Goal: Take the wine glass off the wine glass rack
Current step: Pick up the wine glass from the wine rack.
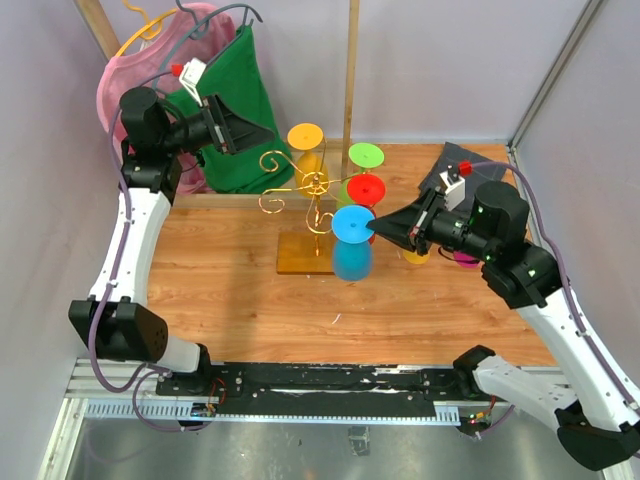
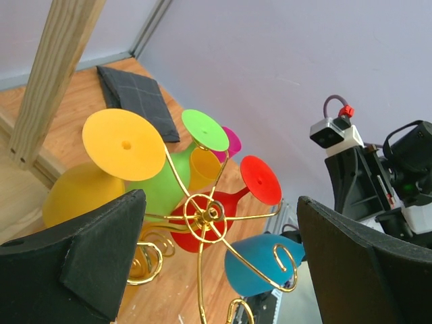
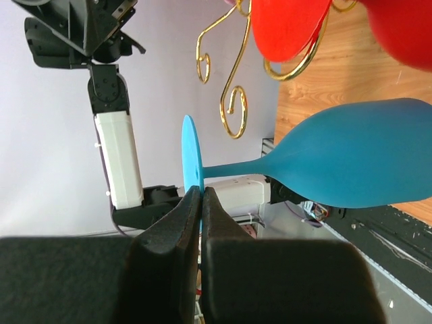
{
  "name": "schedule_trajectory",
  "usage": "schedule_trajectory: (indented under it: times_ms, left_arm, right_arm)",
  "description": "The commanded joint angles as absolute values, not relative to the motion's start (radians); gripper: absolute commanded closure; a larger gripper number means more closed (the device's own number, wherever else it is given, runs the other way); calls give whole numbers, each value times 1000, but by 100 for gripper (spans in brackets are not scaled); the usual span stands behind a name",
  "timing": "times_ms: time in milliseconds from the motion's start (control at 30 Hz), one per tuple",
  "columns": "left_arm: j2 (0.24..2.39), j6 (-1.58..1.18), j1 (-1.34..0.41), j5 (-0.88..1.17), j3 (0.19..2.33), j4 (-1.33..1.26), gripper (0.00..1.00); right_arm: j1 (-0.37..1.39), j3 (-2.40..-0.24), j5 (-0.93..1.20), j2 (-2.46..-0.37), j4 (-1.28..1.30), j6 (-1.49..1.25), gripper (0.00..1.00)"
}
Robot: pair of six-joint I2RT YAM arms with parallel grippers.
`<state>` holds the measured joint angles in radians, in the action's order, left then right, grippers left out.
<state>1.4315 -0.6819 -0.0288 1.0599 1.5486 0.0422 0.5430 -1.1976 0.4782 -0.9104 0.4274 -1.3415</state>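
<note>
The gold wire wine glass rack stands mid-table on a light-wood base. Yellow, green and red wine glasses hang from it upside down. A blue wine glass hangs bowl-down at the rack's near right side. My right gripper is shut on the rim of its foot. In the right wrist view no gold wire surrounds its stem, and the bowl points away. My left gripper is open and empty, high to the left of the rack, with the hub between its fingers' line of sight.
A wooden clothes frame with green and pink garments stands at the back left, and a wooden post rises behind the rack. A dark folded cloth lies at the back right. Yellow and magenta cups sit under my right arm.
</note>
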Motion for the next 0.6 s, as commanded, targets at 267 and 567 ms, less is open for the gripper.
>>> schedule_trajectory:
  times_ms: [267, 567]
  left_arm:
    - [1438, -694, -31, 1075, 1613, 24, 1]
    - [1423, -740, -31, 1057, 1644, 11, 1]
  right_arm:
    - [609, -1319, 425, -878, 433, -1394, 99]
    - [607, -1476, 397, -883, 516, -1388, 99]
